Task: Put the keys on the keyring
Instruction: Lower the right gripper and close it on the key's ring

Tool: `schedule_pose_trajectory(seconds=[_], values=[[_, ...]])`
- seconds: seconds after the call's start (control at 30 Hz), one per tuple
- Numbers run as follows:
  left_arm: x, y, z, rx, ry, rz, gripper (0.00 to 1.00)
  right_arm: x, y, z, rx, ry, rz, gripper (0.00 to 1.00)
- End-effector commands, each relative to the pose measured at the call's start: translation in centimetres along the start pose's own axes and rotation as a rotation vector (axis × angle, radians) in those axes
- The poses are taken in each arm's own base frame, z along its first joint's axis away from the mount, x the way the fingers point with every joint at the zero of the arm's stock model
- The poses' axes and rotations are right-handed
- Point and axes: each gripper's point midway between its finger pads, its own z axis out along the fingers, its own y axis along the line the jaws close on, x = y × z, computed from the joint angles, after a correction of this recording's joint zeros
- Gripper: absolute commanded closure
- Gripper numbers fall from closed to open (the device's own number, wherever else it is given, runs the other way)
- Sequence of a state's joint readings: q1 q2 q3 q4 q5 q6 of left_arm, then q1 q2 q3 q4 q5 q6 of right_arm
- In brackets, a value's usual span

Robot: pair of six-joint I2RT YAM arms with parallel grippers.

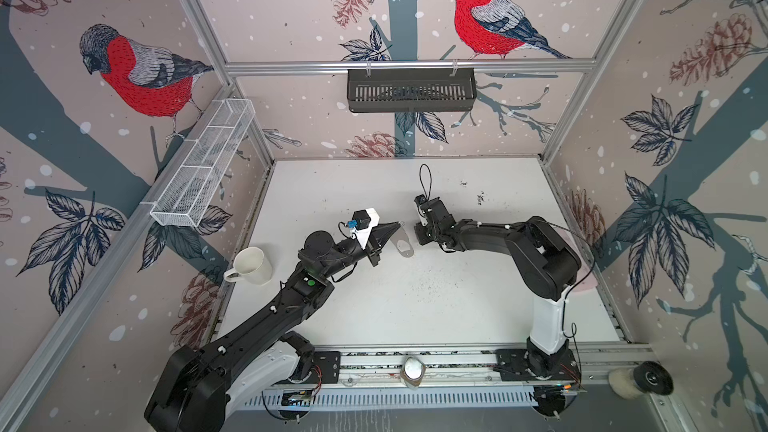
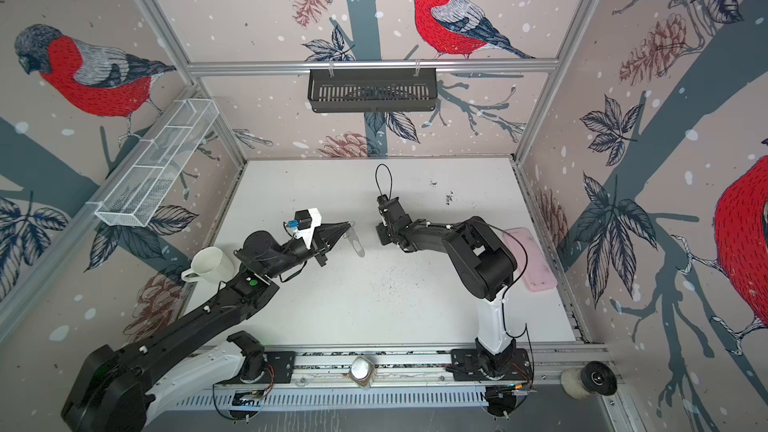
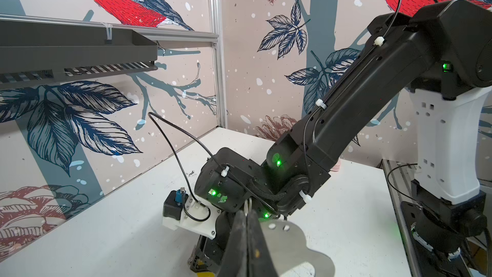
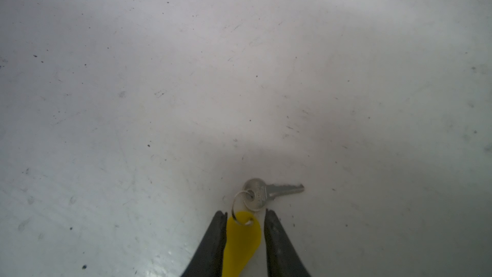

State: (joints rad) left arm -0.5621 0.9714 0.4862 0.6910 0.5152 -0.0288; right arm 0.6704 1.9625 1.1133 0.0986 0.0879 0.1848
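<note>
We see the right claw [image 4: 246,213] narrowed astride the yellow tag [image 4: 241,243] beside the key [image 4: 262,193] on the tabletop [image 4: 186,89]—light, slippery; pinch the tag; left claw [image 3: 246,225] clamps the stiff keyring [image 3: 295,249].

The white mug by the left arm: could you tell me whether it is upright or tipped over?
Upright. In both top views the mug stands on its base, its round mouth facing up and its handle out to the side.
</note>
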Motion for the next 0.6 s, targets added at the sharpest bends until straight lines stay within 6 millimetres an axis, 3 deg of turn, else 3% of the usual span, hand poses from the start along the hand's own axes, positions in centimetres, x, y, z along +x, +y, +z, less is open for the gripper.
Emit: schedule_pose_trajectory(seconds=[0.0,0.33,0.57], values=[[-0.7,0.01,-0.05,-0.003,-0.026,0.01,1.0,-0.42,-0.23,-0.01,0.018,-0.01,-0.002,0.74],[-0.55,0.12,-0.06,-0.007,-0.022,0.008,1.0,-0.56,-0.24,0.11,0.018,-0.01,-0.005,0.87],[-0.57,0.03,-0.06,-0.004,-0.022,0.008,1.0,-0.67,-0.26,-0.06,0.018,-0.014,-0.006,0.88]])
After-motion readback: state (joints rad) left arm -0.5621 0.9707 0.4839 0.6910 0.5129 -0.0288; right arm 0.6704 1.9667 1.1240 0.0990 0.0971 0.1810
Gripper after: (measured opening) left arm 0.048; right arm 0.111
